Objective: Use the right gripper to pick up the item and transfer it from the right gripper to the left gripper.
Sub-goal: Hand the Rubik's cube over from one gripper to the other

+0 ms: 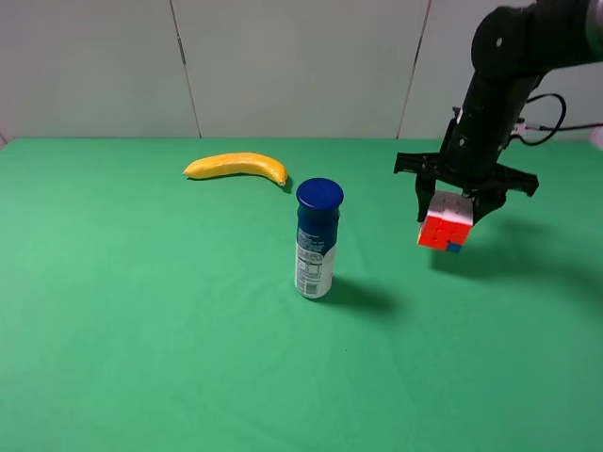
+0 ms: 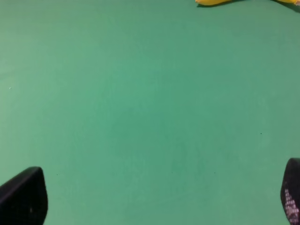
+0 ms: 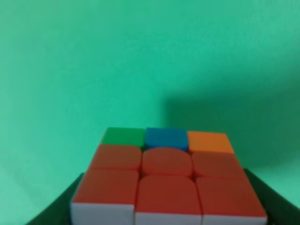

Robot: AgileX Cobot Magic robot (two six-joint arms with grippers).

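The item [image 1: 443, 229], a small puzzle cube with red, white, orange and blue faces, hangs clear of the green table at the right, its shadow on the cloth below. My right gripper [image 1: 452, 211] is shut on it from above, one black finger on each side. In the right wrist view the cube [image 3: 168, 180] fills the lower half between the dark fingers [image 3: 277, 199]. The left gripper [image 2: 157, 199] is open over bare green cloth with nothing between its fingertips [image 2: 23, 197]. The left arm does not show in the exterior high view.
A blue-capped white bottle [image 1: 317, 240] stands upright near the table's middle, left of the held cube. A yellow banana [image 1: 236, 166] lies behind it toward the back, and its edge shows as the banana [image 2: 213, 2] in the left wrist view. A grey wall closes the back.
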